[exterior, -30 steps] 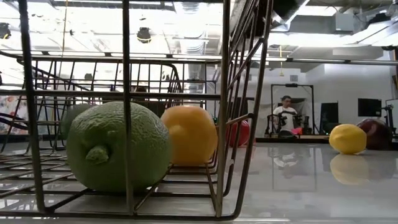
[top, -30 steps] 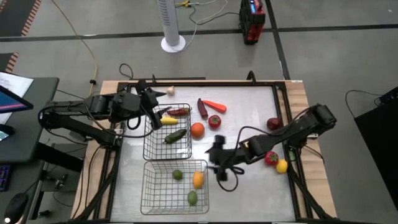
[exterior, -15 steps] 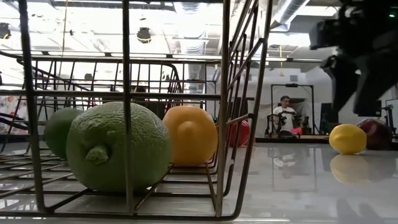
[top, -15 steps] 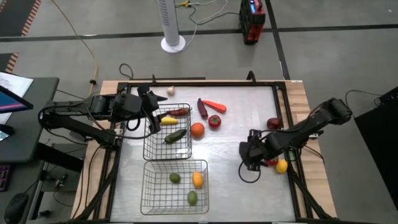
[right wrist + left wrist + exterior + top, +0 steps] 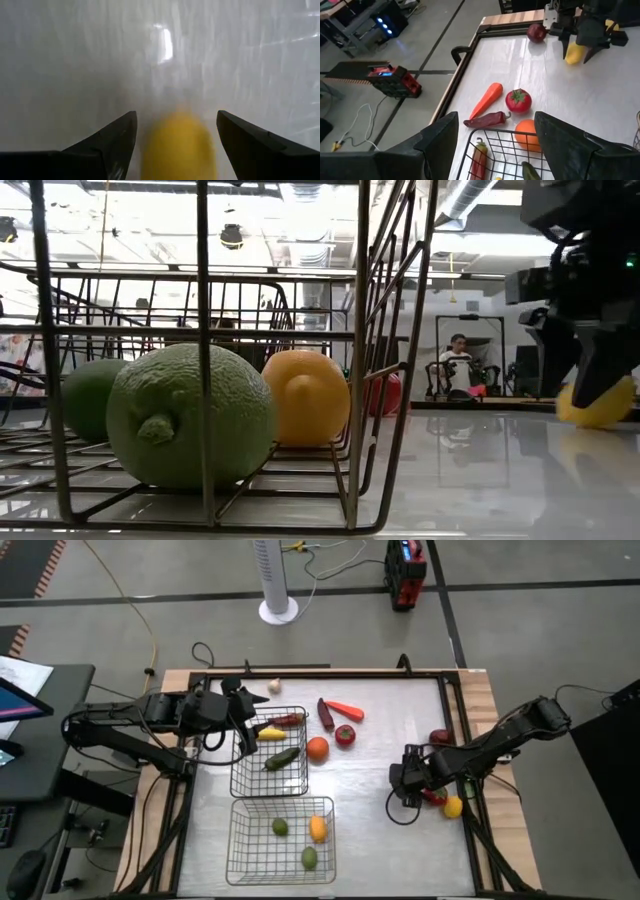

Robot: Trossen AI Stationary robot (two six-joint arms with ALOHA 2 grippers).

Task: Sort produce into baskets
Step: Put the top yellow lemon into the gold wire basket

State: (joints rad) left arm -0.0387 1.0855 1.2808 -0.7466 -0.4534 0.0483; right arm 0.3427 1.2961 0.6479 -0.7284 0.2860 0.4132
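Note:
My right gripper [image 5: 408, 783] is open at the table's right side, fingers pointing down. A yellow fruit [image 5: 177, 147] lies on the table between its fingers. It also shows in the left wrist view [image 5: 573, 54] and the low view [image 5: 615, 408], but the gripper hides it in the high view. My left gripper [image 5: 495, 145] is open and empty above the far basket's [image 5: 268, 753] far left corner. That basket holds chillies and a green cucumber [image 5: 281, 757]. The near basket [image 5: 280, 840] holds two green limes and an orange fruit [image 5: 318, 828]. My right gripper comes at the yellow fruit from above, with one finger [image 5: 107, 145] on either side of it. The fruit rests on the table. I cannot tell whether the fingers touch it.
Between the baskets and the right arm lie an orange [image 5: 317, 748], a tomato [image 5: 345, 735], a carrot [image 5: 345, 710] and a dark chilli [image 5: 325, 713]. A dark red apple [image 5: 440, 737], a red piece [image 5: 432, 797] and another yellow fruit [image 5: 453, 806] lie by the right edge. White garlic [image 5: 274, 686] lies at the far edge.
My right gripper has gone from beside the near basket toward the table's right edge and come down over the yellow fruit. A green lime has rolled a little toward the left inside the near basket.

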